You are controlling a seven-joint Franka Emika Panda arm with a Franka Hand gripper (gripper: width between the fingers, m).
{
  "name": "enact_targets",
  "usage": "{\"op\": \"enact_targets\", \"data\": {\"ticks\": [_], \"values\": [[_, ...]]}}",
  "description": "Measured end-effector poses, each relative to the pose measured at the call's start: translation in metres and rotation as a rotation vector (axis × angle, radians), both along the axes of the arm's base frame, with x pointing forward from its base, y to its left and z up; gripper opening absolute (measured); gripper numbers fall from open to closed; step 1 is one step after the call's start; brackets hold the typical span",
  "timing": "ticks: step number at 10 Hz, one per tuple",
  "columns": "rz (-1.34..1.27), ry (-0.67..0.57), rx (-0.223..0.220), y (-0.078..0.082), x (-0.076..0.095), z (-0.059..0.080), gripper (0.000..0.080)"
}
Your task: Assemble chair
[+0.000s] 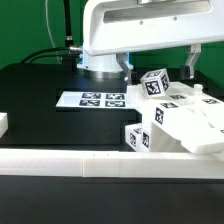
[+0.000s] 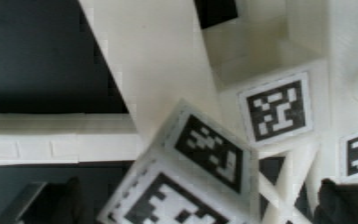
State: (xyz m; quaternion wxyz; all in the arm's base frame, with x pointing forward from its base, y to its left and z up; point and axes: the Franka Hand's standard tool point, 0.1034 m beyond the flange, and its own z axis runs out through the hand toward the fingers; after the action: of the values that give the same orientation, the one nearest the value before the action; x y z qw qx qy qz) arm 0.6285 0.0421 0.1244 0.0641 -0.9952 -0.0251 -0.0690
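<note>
Locate the matte white blocky plastic chair parts (image 1: 175, 125) on the flat black table (image 1: 40, 90); they lie as a loose heap at the exterior view's right, slabs and square-ended posts leaning on one another, each carrying small black-and-white square tags; the heap rests just behind the long low white border wall (image 1: 80, 165) that runs along the near edge.

Note one square-ended post (image 1: 155, 84) sitting tilted at the top of the heap, a tagged face turned toward the camera.

Find the marker board (image 1: 100, 100) lying flat on the table to the exterior view's left of the heap; it is near the heap but apart from it.

Observe the white robot arm (image 1: 140, 25) reaching over the heap from above; its end effector (image 1: 159, 68) hangs directly above the tilted post with its two dark fingers spread wide, one to each side; neither view shows a part pinched between them, and you cannot tell whether a fingertip touches the heap.

In the wrist view, the chair parts (image 2: 211, 140) fill most of the picture at close range; four tagged faces show, all tilted, with pale bars crossing over the dark table (image 2: 43, 60); the picture is blurred, so you cannot tell which part is which.
</note>
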Motion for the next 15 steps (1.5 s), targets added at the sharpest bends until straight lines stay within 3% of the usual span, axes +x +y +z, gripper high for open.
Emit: {"op": "enact_targets", "data": {"ticks": [2, 3, 4, 9, 15], "values": [[-0.001, 0.000, -0.001, -0.0018, 0.0000, -0.0004, 0.0382], [-0.002, -0.004, -0.001, -0.0021, 0.0010, -0.0001, 0.0382], [-0.001, -0.021, -0.004, -0.0029, 0.0038, 0.0015, 0.0295], [-0.035, -0.032, -0.002, -0.0049, 0.0057, 0.0021, 0.0294], [-0.501, 0.032, 0.078, -0.0014, 0.0052, 0.0013, 0.0294]]}}
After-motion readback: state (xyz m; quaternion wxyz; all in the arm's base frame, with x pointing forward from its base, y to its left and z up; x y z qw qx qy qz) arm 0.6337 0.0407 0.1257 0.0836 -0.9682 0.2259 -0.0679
